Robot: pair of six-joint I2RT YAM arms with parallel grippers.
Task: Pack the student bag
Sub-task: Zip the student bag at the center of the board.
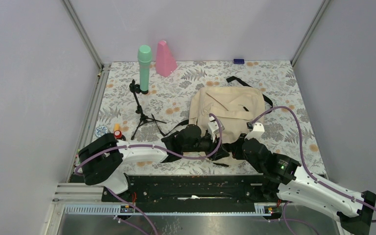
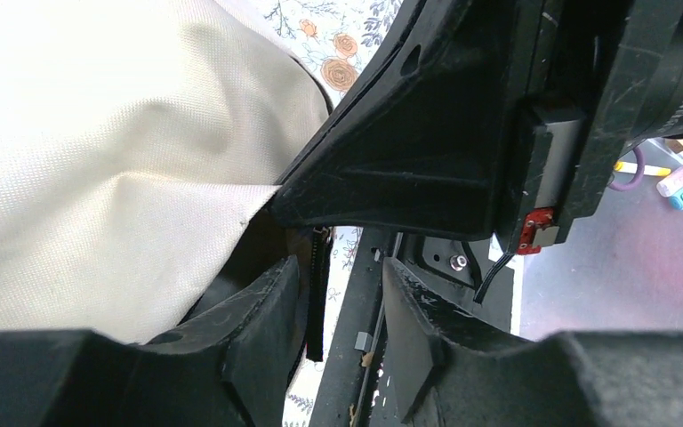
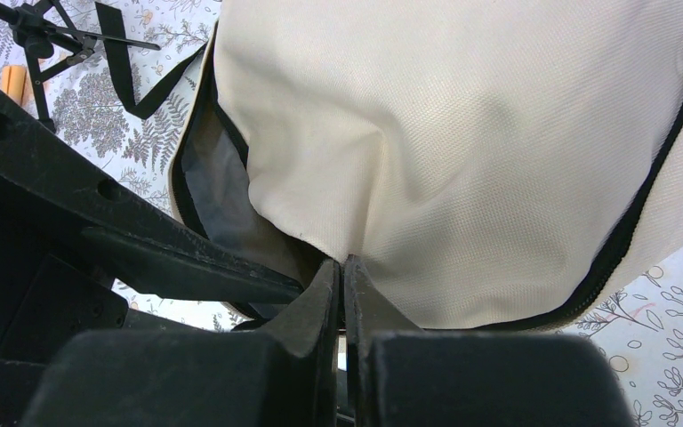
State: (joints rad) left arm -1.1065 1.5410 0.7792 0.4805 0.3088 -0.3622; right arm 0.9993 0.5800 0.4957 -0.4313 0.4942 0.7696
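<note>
The student bag point(image 1: 227, 108) is a cream backpack with black straps, lying flat in the middle of the floral table. Both grippers meet at its near edge. My right gripper point(image 3: 342, 264) is shut on a pinch of the bag's cream fabric point(image 3: 462, 151), lifting it into a fold next to the grey lining point(image 3: 222, 191). My left gripper point(image 2: 342, 307) stands open beside the bag's cloth point(image 2: 98, 178). A black zipper strip point(image 2: 320, 294) hangs loose by its left finger point(image 2: 262, 311), and nothing is clamped. From above, the left gripper point(image 1: 219, 149) and right gripper point(image 1: 239, 147) sit side by side.
A mint green cylinder point(image 1: 144, 67) stands on a black tripod point(image 1: 142, 115) at the back left, next to a pink tapered thing point(image 1: 165, 58). A small blue item point(image 1: 238, 61) lies by the back wall. A round disc point(image 1: 101, 131) and an orange-red piece point(image 1: 117, 132) lie near the left rail.
</note>
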